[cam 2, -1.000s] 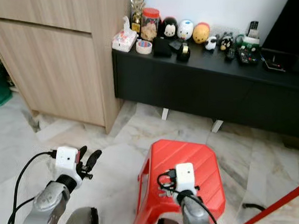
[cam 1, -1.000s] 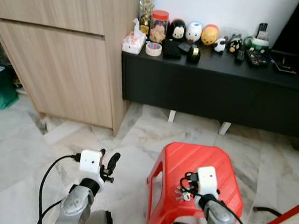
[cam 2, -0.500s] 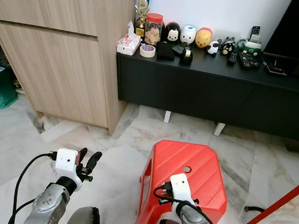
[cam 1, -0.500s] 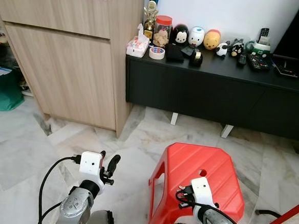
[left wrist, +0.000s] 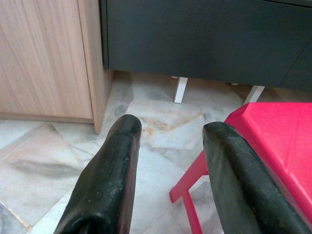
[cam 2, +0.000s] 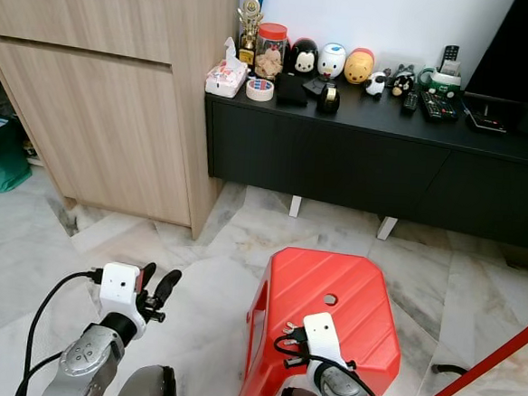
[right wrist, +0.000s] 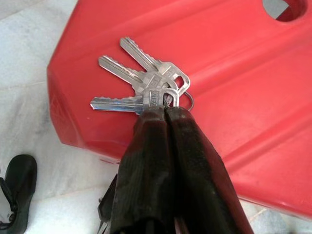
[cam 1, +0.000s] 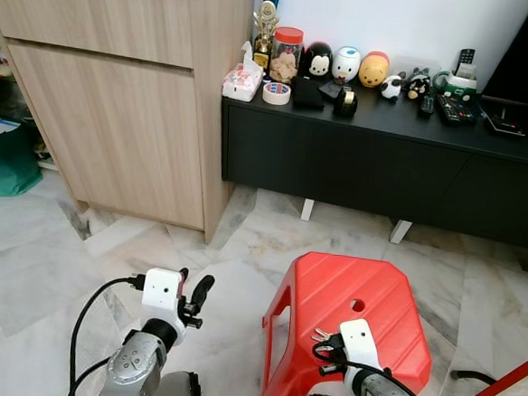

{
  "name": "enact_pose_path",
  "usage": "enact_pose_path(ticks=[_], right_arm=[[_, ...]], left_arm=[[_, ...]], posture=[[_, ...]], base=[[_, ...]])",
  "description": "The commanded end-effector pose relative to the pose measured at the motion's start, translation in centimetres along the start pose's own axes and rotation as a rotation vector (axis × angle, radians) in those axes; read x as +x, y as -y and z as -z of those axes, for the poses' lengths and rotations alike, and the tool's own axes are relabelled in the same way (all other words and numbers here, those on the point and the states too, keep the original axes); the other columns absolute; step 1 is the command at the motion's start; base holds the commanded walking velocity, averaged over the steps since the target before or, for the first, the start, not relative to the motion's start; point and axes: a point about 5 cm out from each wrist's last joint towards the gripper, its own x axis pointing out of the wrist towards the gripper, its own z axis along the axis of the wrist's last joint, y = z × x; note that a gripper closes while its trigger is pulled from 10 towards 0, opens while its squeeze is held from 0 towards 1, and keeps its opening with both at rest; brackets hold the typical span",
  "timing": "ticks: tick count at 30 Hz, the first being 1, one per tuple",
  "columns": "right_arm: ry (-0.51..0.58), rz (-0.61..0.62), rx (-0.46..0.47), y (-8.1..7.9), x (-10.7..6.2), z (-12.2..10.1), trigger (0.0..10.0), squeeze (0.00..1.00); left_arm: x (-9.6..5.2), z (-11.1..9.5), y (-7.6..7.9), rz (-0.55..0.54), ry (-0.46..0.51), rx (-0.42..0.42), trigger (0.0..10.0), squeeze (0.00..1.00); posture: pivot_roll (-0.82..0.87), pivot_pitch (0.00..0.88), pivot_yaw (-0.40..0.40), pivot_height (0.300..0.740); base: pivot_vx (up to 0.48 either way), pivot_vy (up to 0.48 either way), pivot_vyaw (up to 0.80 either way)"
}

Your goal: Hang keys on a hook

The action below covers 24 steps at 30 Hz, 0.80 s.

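In the left eye view, your right gripper (cam 1: 323, 345) sits low over the near edge of the red stool (cam 1: 379, 301). The keys (cam 1: 320, 335) poke out just past its tip, over the stool top. Your left gripper (cam 1: 194, 295) hangs above the marble floor (cam 1: 51, 256), to the left of the stool, with nothing in it. Farther back you can see a wooden cabinet (cam 1: 116, 106) and a black TV bench (cam 1: 384, 161) with little toys (cam 1: 346, 63) on top.

In the right eye view you get the same scene. The right gripper is low over the stool's near side with the keys at its tip. The left gripper is well apart from the stool.

In the left wrist view, its two black fingers (left wrist: 109, 180) stand apart and hold nothing. Between them you see floor, with a corner of the stool to one side.

In the right wrist view, the two fingers (right wrist: 161, 161) are pressed tight together on the key ring. Three silver keys fan out from the tips, over the red stool. A round hole (right wrist: 287, 7) in the stool shows near the corner of the picture.
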Motion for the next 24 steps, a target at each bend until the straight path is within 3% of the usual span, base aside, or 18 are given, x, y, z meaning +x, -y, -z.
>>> enact_pose_path(ticks=[1,12,13,19,24], right_arm=[[-0.027,0.019,0.019,0.5,-0.1,0.6,10.0,0.00],[-0.006,0.086,0.041,1.8,-0.4,0.4,10.0,0.00],[0.064,0.082,0.059,1.8,-0.4,-0.5,10.0,0.00],[0.195,0.047,0.089,1.5,-0.5,-2.6,10.0,0.00],[0.252,0.037,0.104,1.3,-0.5,-3.9,10.0,0.00]], left_arm=[[-0.1,0.1,0.1,0.012,-0.012,0.004,10.0,0.00],[0.0,0.1,0.2,0.019,-0.015,0.001,10.0,0.00],[0.0,0.1,0.2,0.018,-0.013,0.000,10.0,0.00],[0.0,0.1,0.2,0.017,-0.010,0.000,10.0,0.00],[0.0,0.0,0.2,0.016,-0.006,-0.001,10.0,0.00]], posture=[[0.02,0.000,-0.054,0.606],[0.02,0.000,-0.053,0.606],[0.02,0.000,-0.056,0.606],[0.02,0.000,-0.056,0.606],[0.02,0.000,-0.058,0.606]], base=[[0.000,0.000,0.00],[0.000,0.000,0.00],[0.000,0.000,0.00],[0.000,0.000,0.00],[0.000,0.000,0.00]])
